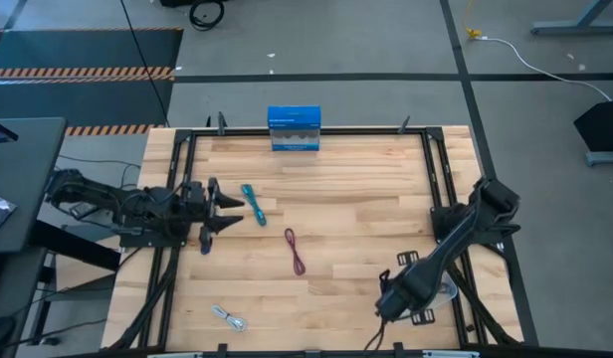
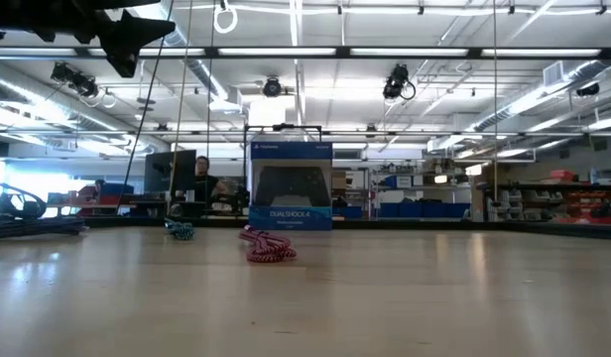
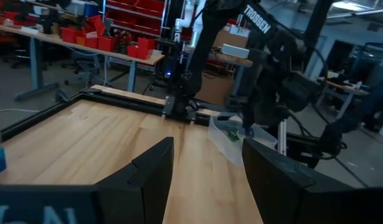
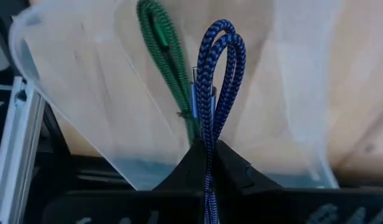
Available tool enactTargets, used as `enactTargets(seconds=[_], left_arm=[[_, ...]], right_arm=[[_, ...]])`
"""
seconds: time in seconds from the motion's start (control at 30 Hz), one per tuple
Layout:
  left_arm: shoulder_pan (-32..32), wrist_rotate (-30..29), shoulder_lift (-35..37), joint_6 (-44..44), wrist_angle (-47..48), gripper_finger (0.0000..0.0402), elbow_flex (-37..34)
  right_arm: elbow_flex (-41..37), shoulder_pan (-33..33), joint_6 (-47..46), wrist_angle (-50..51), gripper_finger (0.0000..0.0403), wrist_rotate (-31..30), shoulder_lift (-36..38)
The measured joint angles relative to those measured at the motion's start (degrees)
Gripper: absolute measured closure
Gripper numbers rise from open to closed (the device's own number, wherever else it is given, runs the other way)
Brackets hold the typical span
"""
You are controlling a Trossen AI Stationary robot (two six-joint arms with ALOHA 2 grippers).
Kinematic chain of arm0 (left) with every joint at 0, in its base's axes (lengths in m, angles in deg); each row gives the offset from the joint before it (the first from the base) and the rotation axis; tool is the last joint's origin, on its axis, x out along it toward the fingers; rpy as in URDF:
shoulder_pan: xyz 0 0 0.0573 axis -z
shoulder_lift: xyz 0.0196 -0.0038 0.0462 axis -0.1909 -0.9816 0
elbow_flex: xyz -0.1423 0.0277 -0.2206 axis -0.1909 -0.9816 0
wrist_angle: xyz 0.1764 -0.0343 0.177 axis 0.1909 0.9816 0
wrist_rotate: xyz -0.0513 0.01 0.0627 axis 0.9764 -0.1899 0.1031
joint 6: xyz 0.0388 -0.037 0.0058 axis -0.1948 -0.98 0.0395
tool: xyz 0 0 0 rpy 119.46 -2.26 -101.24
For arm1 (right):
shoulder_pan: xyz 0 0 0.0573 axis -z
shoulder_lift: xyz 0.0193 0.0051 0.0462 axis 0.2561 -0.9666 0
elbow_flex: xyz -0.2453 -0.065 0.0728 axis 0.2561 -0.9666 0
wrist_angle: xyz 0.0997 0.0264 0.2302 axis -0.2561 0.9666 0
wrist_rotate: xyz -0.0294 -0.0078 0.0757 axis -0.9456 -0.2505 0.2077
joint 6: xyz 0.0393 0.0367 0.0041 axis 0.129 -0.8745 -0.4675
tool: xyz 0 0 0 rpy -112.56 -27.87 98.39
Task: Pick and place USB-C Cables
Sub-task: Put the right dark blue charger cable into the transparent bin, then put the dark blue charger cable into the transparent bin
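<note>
The right tool (image 1: 389, 310) and arm hide most of the clear tray (image 1: 448, 290).

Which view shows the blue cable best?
The right wrist view: the blue cable fills the picture, pinched in the right claw over the clear tray. The other views do not show it.

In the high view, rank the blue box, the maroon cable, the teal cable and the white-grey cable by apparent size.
1. blue box
2. maroon cable
3. teal cable and white-grey cable: too alike to rank.
</note>
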Motion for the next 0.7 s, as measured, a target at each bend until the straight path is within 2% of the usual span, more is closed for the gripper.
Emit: enactTargets(seconds=[0.13,0.47,0.57,0.7], left_arm=[[1.6,0.0,0.0,0.5,0.1,0.0202,0.0],[4.8,0.0,0.0,0.2,0.3,0.0202,0.0],[5.8,0.0,0.0,0.2,0.6,0.0202,0.0],[7.2,0.0,0.0,-0.1,0.6,0.0202,0.0]], right_arm=[[-0.9,-1.6,-1.9,-3.6,0.0388,0.1,-2.5],[-1.1,-3.3,-8.2,-4.6,0.0257,-6.7,-3.1],[-1.1,-3.5,-8.8,-4.7,0.0237,-7.9,-2.7],[-1.1,-3.5,-9.2,-4.3,0.0229,-9.4,-2.1]])
